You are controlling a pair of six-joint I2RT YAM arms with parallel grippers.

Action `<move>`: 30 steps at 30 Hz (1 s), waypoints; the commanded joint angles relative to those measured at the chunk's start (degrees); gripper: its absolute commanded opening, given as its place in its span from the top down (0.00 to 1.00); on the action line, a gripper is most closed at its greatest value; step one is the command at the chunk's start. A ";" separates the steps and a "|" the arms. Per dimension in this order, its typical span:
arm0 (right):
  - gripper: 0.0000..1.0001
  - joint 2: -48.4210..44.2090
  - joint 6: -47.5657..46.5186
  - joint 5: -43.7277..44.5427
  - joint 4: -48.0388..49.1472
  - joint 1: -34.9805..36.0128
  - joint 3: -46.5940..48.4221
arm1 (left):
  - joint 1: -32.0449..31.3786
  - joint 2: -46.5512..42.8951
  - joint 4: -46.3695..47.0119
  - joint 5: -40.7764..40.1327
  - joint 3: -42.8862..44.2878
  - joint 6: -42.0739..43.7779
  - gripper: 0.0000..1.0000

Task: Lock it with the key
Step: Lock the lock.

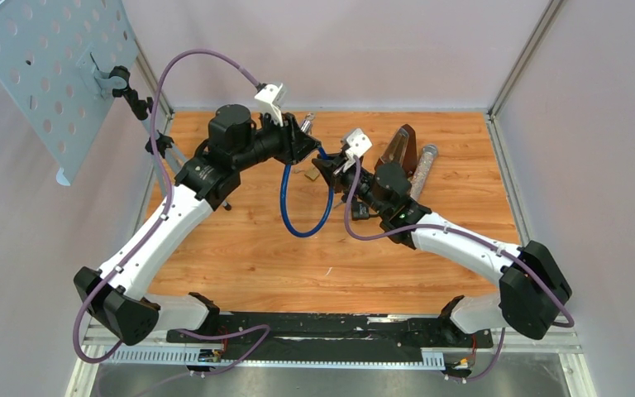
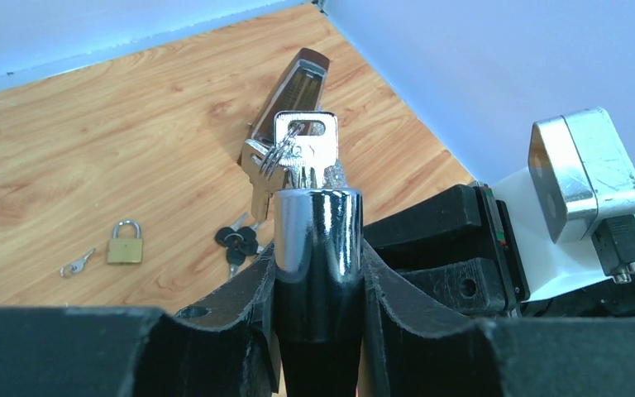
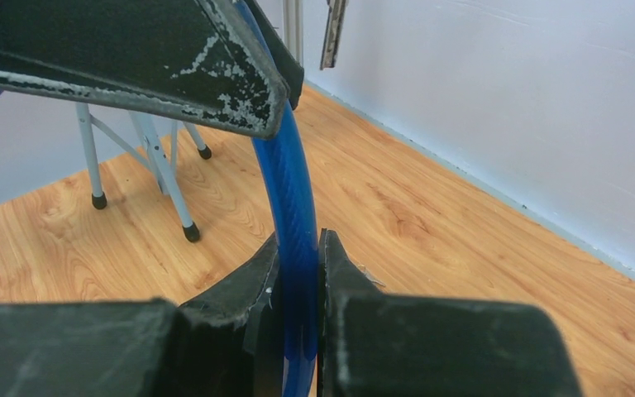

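Lock barrel: the cable lock's chrome barrel [image 2: 317, 223] is clamped between the left gripper's [image 2: 317, 277] jaws, held off the desk [image 2: 66, 165].
Key: the key [image 2: 306, 136] sits in the barrel's far end, with spare keys bunched on its ring.
Blue cable: the blue cable [image 3: 288, 190] is pinched tight in the right gripper's [image 3: 299, 277] jaws.
Step in hand: probably seating the cable end, then turning the key. Keep the barrel steady and twist the key head squarely (the dangling spares could snag).
Hidden: the cable's free end and the barrel's socket are out of sight, so I cannot tell whether it is seated. The key blade is buried in the barrel.
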 commanded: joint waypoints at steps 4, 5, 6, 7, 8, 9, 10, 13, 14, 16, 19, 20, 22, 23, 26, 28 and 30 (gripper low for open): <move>1.00 -0.15 0.33 -1.15 10.91 2.12 1.86 | -0.05 -0.29 4.48 -1.05 -2.53 4.62 0.96; 1.00 -0.07 0.18 -1.01 11.00 2.14 1.73 | -0.07 -0.64 4.54 -0.35 -2.81 7.40 1.00; 1.00 -0.02 0.09 -0.97 11.01 2.13 1.53 | -0.07 -0.88 4.90 0.08 -3.72 8.92 1.00; 1.00 -0.02 -0.04 -1.01 11.07 2.14 1.23 | -0.04 -1.50 5.15 1.36 -5.11 12.48 1.00; 0.99 0.05 -0.04 -0.90 11.28 2.18 0.85 | -0.04 -1.88 5.82 3.37 -5.94 14.45 1.00; 0.99 0.08 -0.08 -0.85 11.48 2.14 0.18 | -0.07 -2.56 6.04 4.45 -7.66 19.24 1.00; 0.98 0.07 -0.11 -0.80 11.71 2.18 -0.46 | -0.09 -2.85 6.39 7.19 -8.63 21.61 1.00; 0.98 0.07 0.02 -0.05 13.05 2.17 -3.12 | -0.08 -3.88 7.12 10.86 -13.48 31.19 1.00; 0.98 0.19 0.29 0.45 13.87 2.10 -4.14 | -0.05 -4.04 8.07 11.37 -14.52 32.59 1.00; 0.98 1.06 0.67 1.58 16.15 2.12 -6.20 | -0.08 -4.02 9.18 13.42 -17.56 37.13 1.00; 0.98 3.52 1.76 4.55 20.69 2.12 -9.02 | -0.09 -3.44 13.80 15.79 -22.75 40.29 1.00; 0.97 4.48 1.87 6.26 23.04 2.16 -10.00 | -0.07 -3.29 14.87 16.64 -23.72 40.26 1.00; 0.95 6.50 3.12 8.95 26.63 2.13 -11.50 | -0.06 -2.94 18.52 17.69 -26.61 41.42 1.00; 0.94 7.60 3.58 10.15 27.99 2.11 -11.98 | -0.09 -2.91 21.99 17.45 -28.72 41.31 1.00; 0.88 10.24 3.96 11.11 30.48 2.14 -12.86 | -0.05 -2.85 27.19 16.45 -31.99 40.90 1.00; 0.86 11.72 4.17 11.15 31.47 2.18 -13.05 | -0.09 -2.48 28.97 16.86 -33.50 41.02 1.00; 0.83 13.14 4.28 12.01 33.33 2.18 -13.41 | -0.04 -2.14 30.09 16.81 -34.44 40.81 1.00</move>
